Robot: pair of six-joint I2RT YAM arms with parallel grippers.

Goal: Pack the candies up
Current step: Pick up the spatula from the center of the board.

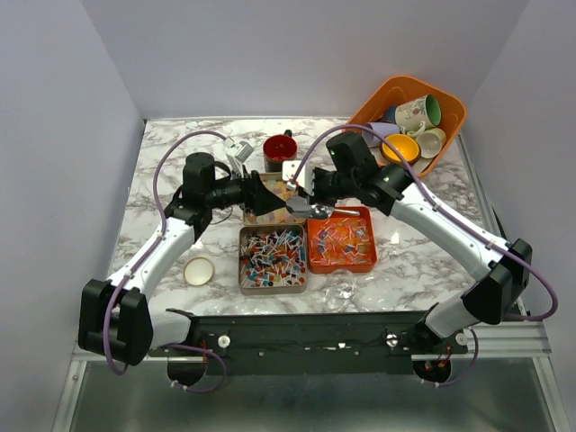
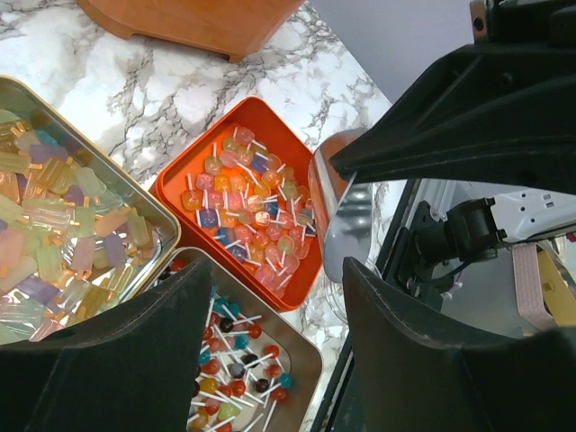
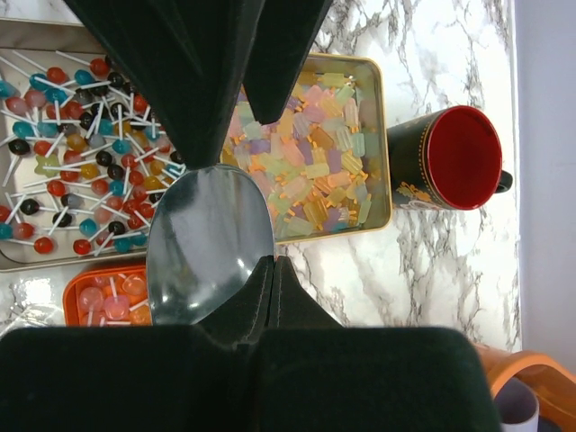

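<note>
Candies (image 1: 270, 256): lollipops fill a tin (image 1: 241, 261) at the table's near middle and an orange tray (image 1: 342, 269) just right of it. Pastel pieces fill a second tin (image 3: 385, 135) behind. Right gripper (image 1: 301, 207) clamps a spoon (image 3: 211, 243) above them. Left gripper (image 1: 274, 198) stands wide, empty. Mug (image 3: 450, 166) has gold print, unreadable.

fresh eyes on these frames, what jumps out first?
Mid-table, nose to nose: the right gripper, shut on a shiny metal scoop, faces the open left gripper. Under them sit bright sweets in three trays: pastel candies in a gold tin at the back, lollipops in a second tin and in an orange tray in front. At the far right corner, an orange basket is piled with mugs.
</note>
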